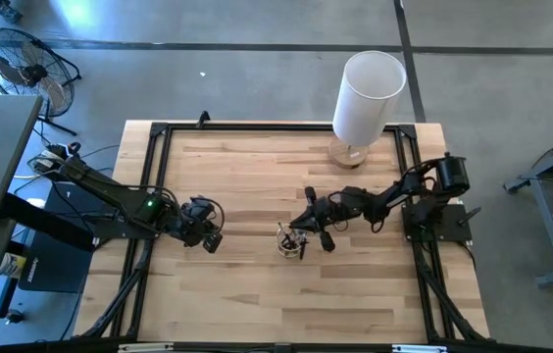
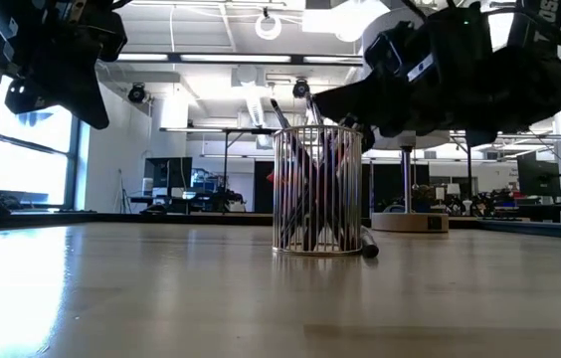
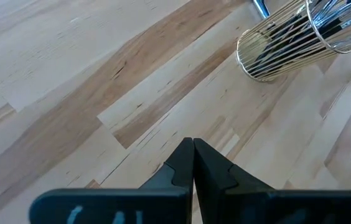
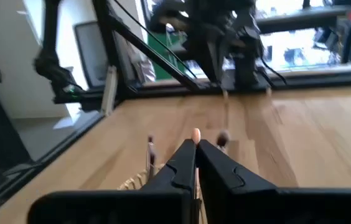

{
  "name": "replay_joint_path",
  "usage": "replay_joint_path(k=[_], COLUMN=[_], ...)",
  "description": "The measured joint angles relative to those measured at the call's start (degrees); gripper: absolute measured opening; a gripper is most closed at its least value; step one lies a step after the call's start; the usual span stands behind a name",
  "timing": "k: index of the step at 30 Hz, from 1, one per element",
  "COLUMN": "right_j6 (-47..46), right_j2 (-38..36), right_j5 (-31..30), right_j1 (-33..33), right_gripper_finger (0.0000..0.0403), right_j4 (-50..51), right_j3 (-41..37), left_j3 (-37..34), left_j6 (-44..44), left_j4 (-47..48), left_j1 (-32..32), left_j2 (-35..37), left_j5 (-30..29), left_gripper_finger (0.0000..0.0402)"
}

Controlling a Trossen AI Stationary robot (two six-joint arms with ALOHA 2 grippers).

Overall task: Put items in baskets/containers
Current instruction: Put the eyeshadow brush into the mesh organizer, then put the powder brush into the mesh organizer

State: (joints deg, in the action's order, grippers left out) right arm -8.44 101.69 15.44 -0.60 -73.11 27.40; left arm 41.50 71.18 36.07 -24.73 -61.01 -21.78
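A small round cup with fine vertical ribs [image 1: 287, 240] [image 2: 317, 189] [image 3: 285, 38] stands on its base near the table's middle. Several thin brushes stand slanted inside it. One dark brush [image 2: 368, 245] lies on the table against the cup's right side. My right gripper [image 4: 196, 144] [image 1: 303, 224] hovers just above and to the right of the cup, shut on a thin brush with a pale end [image 4: 196, 133]. My left gripper [image 3: 193, 144] [image 1: 208, 233] hangs shut and empty above the table, left of the cup. My right gripper pinches one thin brush between its two fingers. The brush's pale end [image 4: 196, 134] sticks out just past the fingertips [image 4: 187, 152], and the brush stands upright across them. Part of the rest of the brush shows below the fingers. It is lifted clear of the table, over the cup.
A tall white cylinder on a wooden base [image 1: 368, 93] stands at the table's far edge, right of centre. A dark frame [image 1: 159, 129] runs along the table's edges. Bare wood [image 1: 257, 304] stretches toward the near edge. A fan [image 1: 22, 64] stands on the floor beyond.
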Motion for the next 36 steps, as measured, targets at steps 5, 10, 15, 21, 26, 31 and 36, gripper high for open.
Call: replay_joint_path(k=[5,10,15,21,26,31,36], right_j6=[0.81,1.16,1.36,-1.14,-5.2,-8.7,-14.68], right_j2=[-2.1,-5.22,-13.19,-27.05,-36.8,-41.3,-38.22], right_j5=[-2.42,-2.47,-6.13,-14.42,-21.91,-29.99,-40.13], right_j1=[-1.14,-1.45,-1.44,-1.44,-1.46,-4.17,-8.34], right_gripper_finger=[0.0053,0.01,0.0124,0.0113,0.0075,0.0008,0.0007], right_j4=[6.63,11.54,22.94,37.36,47.69,60.35,78.02], right_j3=[1.64,2.76,3.03,3.03,3.03,3.55,12.09], left_j3=[0.0,0.0,0.0,0.0,0.0,-0.02,-0.04], left_j6=[-0.02,0.74,4.21,5.82,-2.29,-10.32,-17.89], left_j4=[-0.13,-0.17,0.3,4.63,3.97,4.63,7.25], left_j1=[0.0,0.0,0.0,-0.02,-0.02,0.0,0.0], left_j2=[-0.02,-0.02,0.0,0.0,0.58,1.69,6.34], left_j5=[0.15,0.2,0.2,-0.26,0.5,0.47,-1.86], left_gripper_finger=[0.0,0.0,0.0,0.0,0.0,0.0,0.0])
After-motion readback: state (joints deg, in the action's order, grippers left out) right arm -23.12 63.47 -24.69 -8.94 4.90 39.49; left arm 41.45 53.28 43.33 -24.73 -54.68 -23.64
